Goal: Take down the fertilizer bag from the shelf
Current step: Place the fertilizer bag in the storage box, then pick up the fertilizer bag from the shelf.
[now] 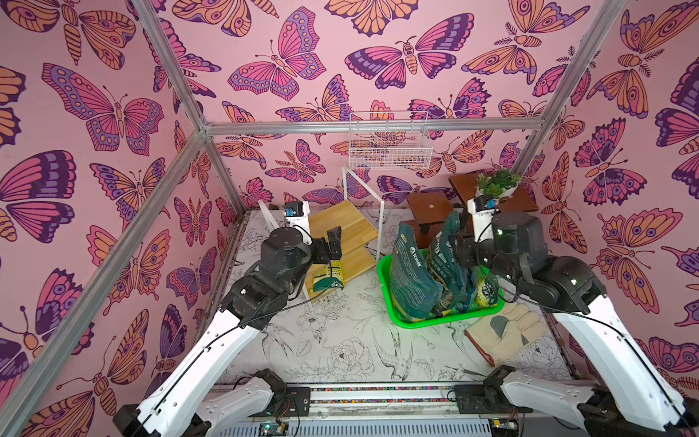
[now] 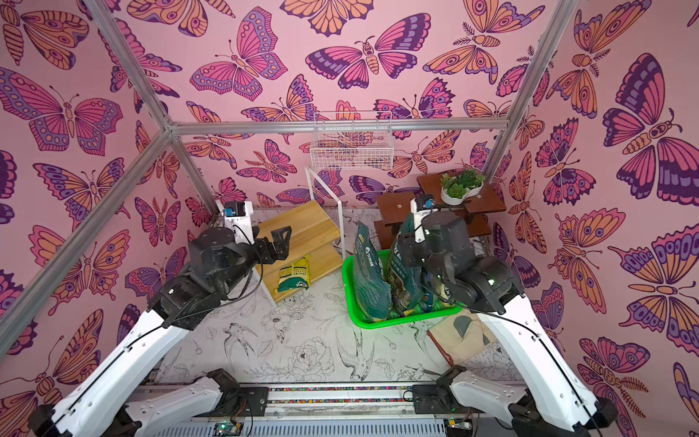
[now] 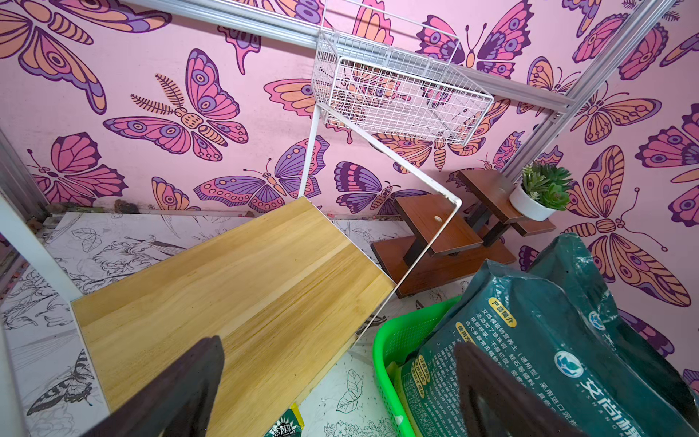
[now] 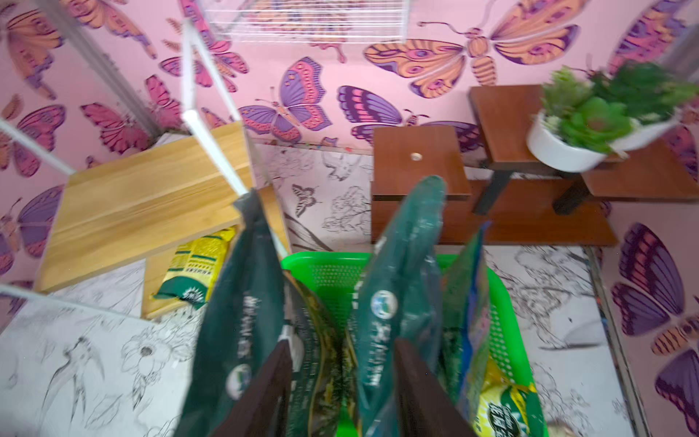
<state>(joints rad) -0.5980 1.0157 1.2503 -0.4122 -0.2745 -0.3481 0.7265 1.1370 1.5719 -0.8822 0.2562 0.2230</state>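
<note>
A small yellow and green fertilizer bag (image 1: pixel 327 278) (image 2: pixel 295 274) (image 4: pixel 193 268) lies on the lower board of the pale wood shelf (image 1: pixel 340 223) (image 3: pixel 227 283). My left gripper (image 1: pixel 334 242) (image 3: pixel 340 386) hovers open above the shelf's upper board with nothing between its fingers. Over at the green basket (image 1: pixel 416 325) (image 4: pixel 325 265), my right gripper (image 2: pixel 406 246) (image 4: pixel 344 378) is open. Its fingers stand apart among the tops of several upright dark green bags (image 1: pixel 412 272) (image 4: pixel 401 265). I see nothing clamped in it.
A dark brown plant stand (image 1: pixel 429 206) with a potted succulent (image 1: pixel 495 185) stands at the back right. Above the shelf a white wire basket (image 1: pixel 389 147) hangs on the back wall. A work glove (image 1: pixel 507 333) lies in front of the green basket.
</note>
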